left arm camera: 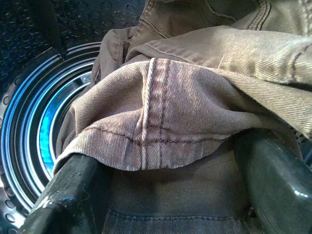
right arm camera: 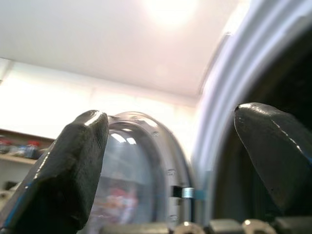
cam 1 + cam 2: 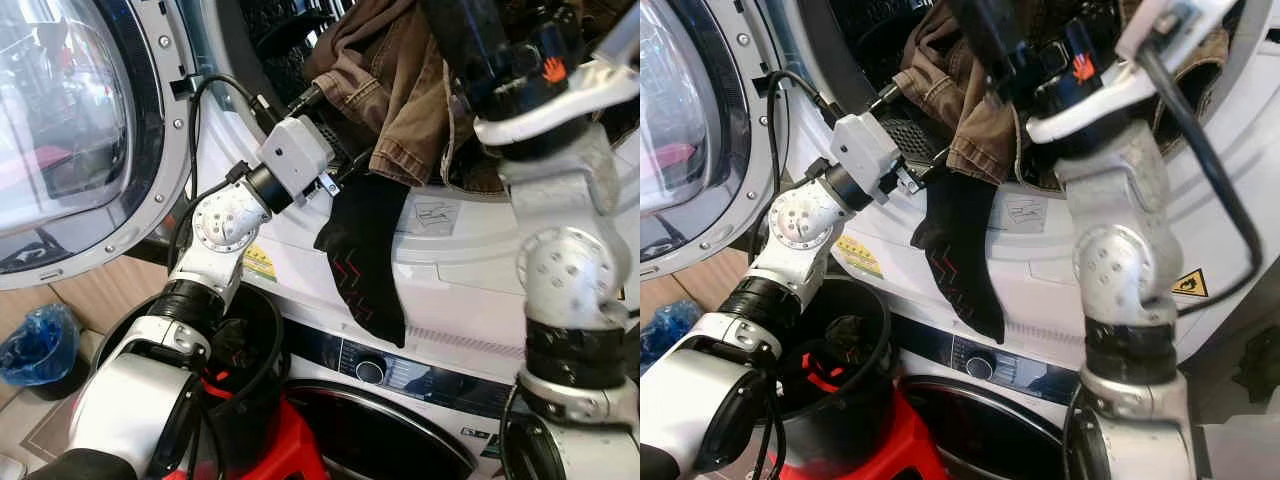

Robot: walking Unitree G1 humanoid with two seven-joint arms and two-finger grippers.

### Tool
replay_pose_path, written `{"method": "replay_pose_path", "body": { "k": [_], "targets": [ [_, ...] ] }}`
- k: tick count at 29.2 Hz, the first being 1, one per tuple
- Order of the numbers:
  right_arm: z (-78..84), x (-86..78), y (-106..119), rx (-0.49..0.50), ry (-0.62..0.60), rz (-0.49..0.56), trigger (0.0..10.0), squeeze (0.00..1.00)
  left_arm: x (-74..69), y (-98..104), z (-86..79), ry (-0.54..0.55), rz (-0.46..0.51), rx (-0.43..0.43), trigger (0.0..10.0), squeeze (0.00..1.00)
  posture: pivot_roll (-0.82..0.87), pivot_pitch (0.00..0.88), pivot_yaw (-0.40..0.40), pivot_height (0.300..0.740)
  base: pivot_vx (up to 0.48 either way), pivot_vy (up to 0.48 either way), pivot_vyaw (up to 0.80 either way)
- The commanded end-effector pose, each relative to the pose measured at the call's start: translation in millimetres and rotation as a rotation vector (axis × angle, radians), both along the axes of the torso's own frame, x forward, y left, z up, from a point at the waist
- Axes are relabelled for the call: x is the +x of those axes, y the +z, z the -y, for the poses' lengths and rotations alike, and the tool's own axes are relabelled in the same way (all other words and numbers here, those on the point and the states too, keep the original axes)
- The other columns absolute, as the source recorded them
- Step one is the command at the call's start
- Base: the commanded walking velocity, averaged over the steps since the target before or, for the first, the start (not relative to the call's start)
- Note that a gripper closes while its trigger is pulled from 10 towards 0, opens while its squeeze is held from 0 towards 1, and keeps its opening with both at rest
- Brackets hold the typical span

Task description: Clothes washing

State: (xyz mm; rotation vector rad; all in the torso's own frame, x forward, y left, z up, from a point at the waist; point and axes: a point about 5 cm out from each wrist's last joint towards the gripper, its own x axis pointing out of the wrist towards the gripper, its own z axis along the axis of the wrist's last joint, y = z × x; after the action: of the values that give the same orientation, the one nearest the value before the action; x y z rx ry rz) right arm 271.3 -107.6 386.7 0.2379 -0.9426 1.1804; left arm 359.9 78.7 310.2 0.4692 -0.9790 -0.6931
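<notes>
Left gripper (image 1: 161, 195) spread wide, fingers flanking brown trousers (image 1: 185, 112) at drum

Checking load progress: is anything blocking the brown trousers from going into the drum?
Nothing visible blocks them. The brown trousers lie over the rim of the washer's opening, the drum open behind them. A black sock hangs outside below. The left gripper is open at the trousers.

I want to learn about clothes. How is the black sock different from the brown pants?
The sock is black with red zigzags; the pants are plain brown with stitched seams. The sock is small and hangs down over the washer's white front; the pants are bigger and bunched in the drum opening. The left end effector is open around the pants, not the sock. Both hang partly out of the washer.
</notes>
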Motion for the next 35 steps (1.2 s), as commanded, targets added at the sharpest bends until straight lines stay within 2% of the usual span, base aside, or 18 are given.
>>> {"method": "replay_pose_path", "body": {
  "k": [1, 5, 8, 13, 15, 21, 23, 25, 29, 32, 35],
  "targets": [
    [-0.4, -9.4, 1, -0.034, 0.038, 0.035, 10.0, 0.00, -0.3, 8, -0.6, -0.001, 0.029, 0.001, 10.0, 0.00, -0.07, 0.014, 0.133, 0.740, 0.000, 0.000, 0.00],
    [1.9, -6.3, -8, -0.103, -0.014, 0.015, 10.0, 0.00, 0.0, 8, -0.7, 0.000, 0.028, 0.001, 10.0, 0.00, -0.07, 0.016, 0.133, 0.740, 0.000, 0.000, 0.00],
    [3.0, -3.8, -23, -0.237, -0.065, 0.022, 10.0, 0.00, 0.5, 8, -1.7, 0.004, 0.029, 0.001, 10.0, 0.00, -0.07, 0.014, 0.128, 0.740, 0.000, 0.000, 0.00],
    [5.2, -0.5, -38, -0.394, -0.139, 0.025, 10.0, 0.00, 0.8, 10, -2.7, 0.007, 0.033, -0.001, 10.0, 0.00, -0.06, 0.012, 0.129, 0.740, 0.000, 0.000, 0.00],
    [7.6, 5.2, -49, -0.499, -0.208, 0.026, 10.0, 0.00, 0.4, 10, -2.5, 0.005, 0.036, 0.000, 10.0, 0.00, -0.06, 0.010, 0.128, 0.740, 0.000, 0.000, 0.00],
    [15.0, 9.5, -59, -0.608, -0.269, 0.031, 10.0, 0.00, 0.2, 10, -2.6, 0.004, 0.037, -0.002, 10.0, 0.00, -0.06, 0.011, 0.129, 0.740, 0.000, 0.000, 0.00],
    [18.2, 9.1, -60, -0.614, -0.271, 0.029, 10.0, 0.00, 0.1, 10, -2.1, 0.002, 0.037, 0.001, 10.0, 0.00, -0.06, 0.011, 0.129, 0.740, 0.000, 0.000, 0.00],
    [26.9, 9.3, -63, -0.661, -0.304, 0.035, 10.0, 0.00, -0.2, 10, -1.5, -0.001, 0.036, -0.001, 10.0, 0.00, -0.06, 0.010, 0.128, 0.740, 0.000, 0.000, 0.00],
    [39.4, 13.4, -65, -0.686, -0.365, 0.019, 10.0, 0.00, -0.5, 10, -0.9, -0.005, 0.038, -0.003, 10.0, 0.00, -0.06, 0.007, 0.126, 0.740, 0.000, 0.000, 0.00],
    [52.3, 16.6, -72, -0.785, -0.440, 0.019, 10.0, 0.00, -0.9, 10, -0.8, -0.008, 0.040, -0.001, 10.0, 0.00, -0.05, 0.005, 0.127, 0.740, 0.000, 0.000, 0.00],
    [54.9, 16.9, -76, -0.825, -0.435, 0.009, 10.0, 0.00, -1.0, 10, -0.8, -0.009, 0.041, 0.001, 10.0, 0.00, -0.05, 0.004, 0.127, 0.740, 0.000, 0.000, 0.00]
  ]
}}
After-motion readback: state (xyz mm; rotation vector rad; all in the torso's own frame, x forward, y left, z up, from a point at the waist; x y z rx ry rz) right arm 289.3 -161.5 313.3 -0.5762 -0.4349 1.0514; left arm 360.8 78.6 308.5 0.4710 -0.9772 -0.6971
